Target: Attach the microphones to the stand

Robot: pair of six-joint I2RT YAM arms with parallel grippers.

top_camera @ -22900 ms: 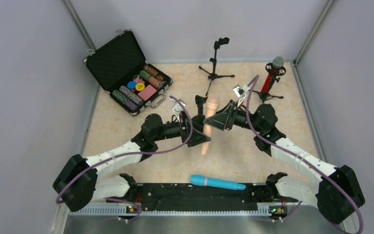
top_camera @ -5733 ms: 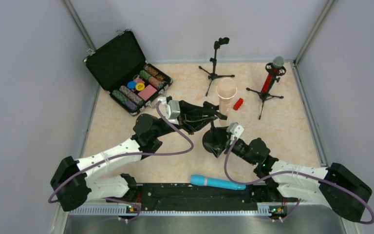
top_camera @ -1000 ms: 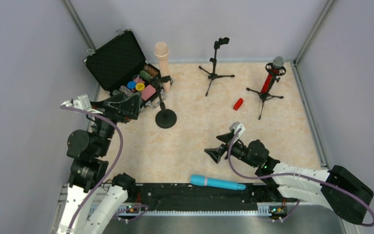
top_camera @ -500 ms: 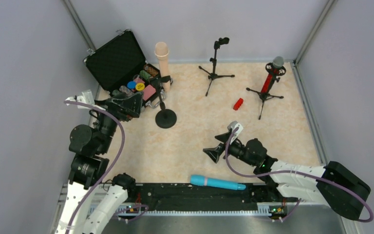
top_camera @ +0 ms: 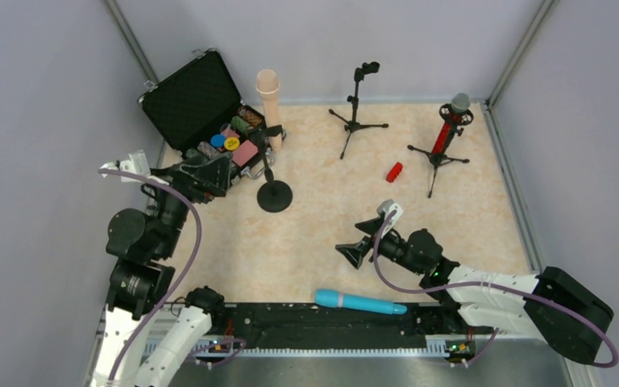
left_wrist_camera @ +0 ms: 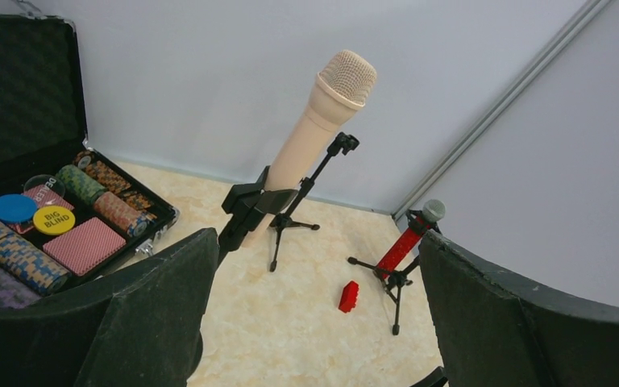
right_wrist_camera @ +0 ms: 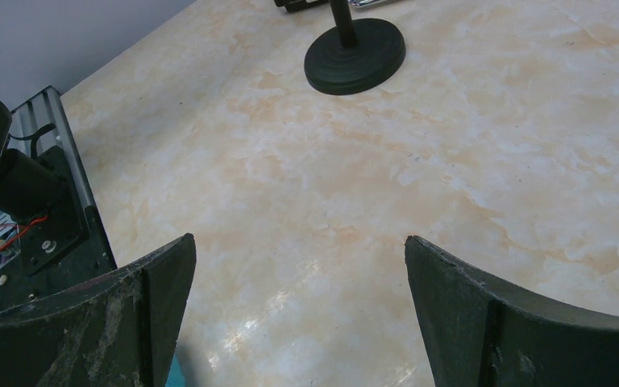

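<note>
A: What's changed?
B: The beige microphone (top_camera: 268, 87) now stands clipped in the round-base stand (top_camera: 274, 196) beside the chip case (top_camera: 201, 97). Seconds ago it was mid-table between both arms. The left gripper (top_camera: 213, 173) has backed off left, jaws spread, empty.
A: Right side?
B: The right gripper (top_camera: 353, 243) is low over the table (top_camera: 483, 218), jaws spread, holding nothing, and has moved down.
A: What's left?
B: The red microphone (top_camera: 454, 121) sits in the right-hand tripod (top_camera: 434, 161). The cyan microphone (top_camera: 360, 302) lies at the near edge, and the back tripod (top_camera: 357, 101) is unfilled. Probably that's next.
</note>
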